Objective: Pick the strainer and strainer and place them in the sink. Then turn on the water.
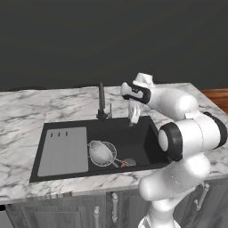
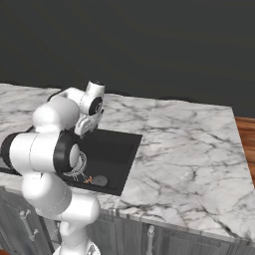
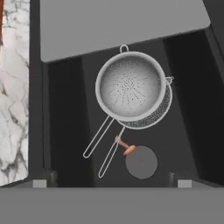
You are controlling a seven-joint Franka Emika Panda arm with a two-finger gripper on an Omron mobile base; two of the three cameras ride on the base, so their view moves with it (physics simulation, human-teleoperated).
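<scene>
**Both strainers in the sink; the tap is next**

The gripper point(image 1: 133, 121) hangs over the sink point(image 1: 142, 127), jaws spread wide and holding nothing. Below it, in the hand view, the strainers point(image 3: 129, 87) lie in the black basin, one stacked partly on the other, their thin wire handles running off side by side toward the round drain point(image 3: 141, 162). A small orange-tipped bit point(image 3: 127, 149) rests between handles and drain. The drainboard point(image 1: 64, 151) sits beside them.

The placing step looks done. No blue stream shows under the tap point(image 1: 101, 100), so the water is not yet on. The next move calls for lifting away from the basin and reaching the small lever point(image 1: 110, 109) beside the tap's base.
</scene>
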